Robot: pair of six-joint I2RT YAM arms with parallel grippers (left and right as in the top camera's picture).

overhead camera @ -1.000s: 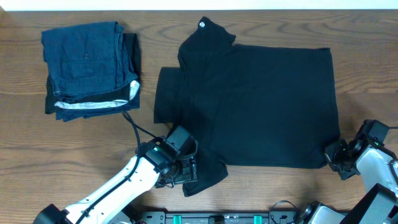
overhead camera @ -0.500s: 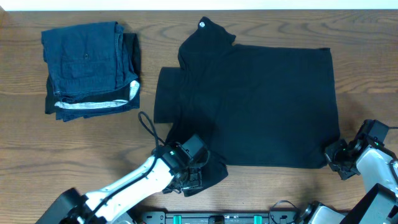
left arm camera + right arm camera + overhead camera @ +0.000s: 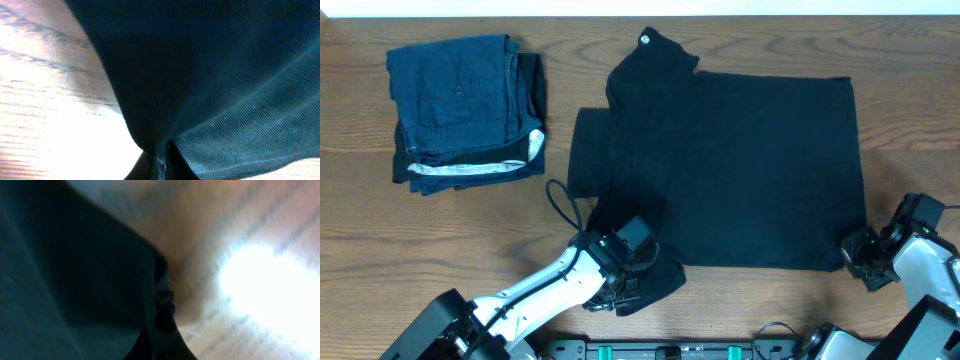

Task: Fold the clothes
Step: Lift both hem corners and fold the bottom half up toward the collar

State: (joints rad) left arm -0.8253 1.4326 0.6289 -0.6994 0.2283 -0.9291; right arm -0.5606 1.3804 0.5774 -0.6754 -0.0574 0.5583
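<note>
Status: early. T-shirt [image 3: 740, 170] lies spread flat on the table [image 3: 450, 240], just right of the blue stack [image 3: 460, 110], neck end toward the stack, hem away from it. No body fold visible yet. Both sleeves look rumpled, not laid in cleanly. My read is that all the folds are left to do.

Left gripper [image 3: 638, 285], near-right of the stack, is clamped tight on the near sleeve; the wrist view shows fabric pinched between the tips. Right gripper [image 3: 855, 255], far right of the stack, is also closed, and appears to pinch the near hem corner; its wrist view is blurry.

Counts:
- 1 black T-shirt
- 1 blue stack, already folded; can't tell how many pieces are in it
- 2 grippers, both on the shirt
</note>
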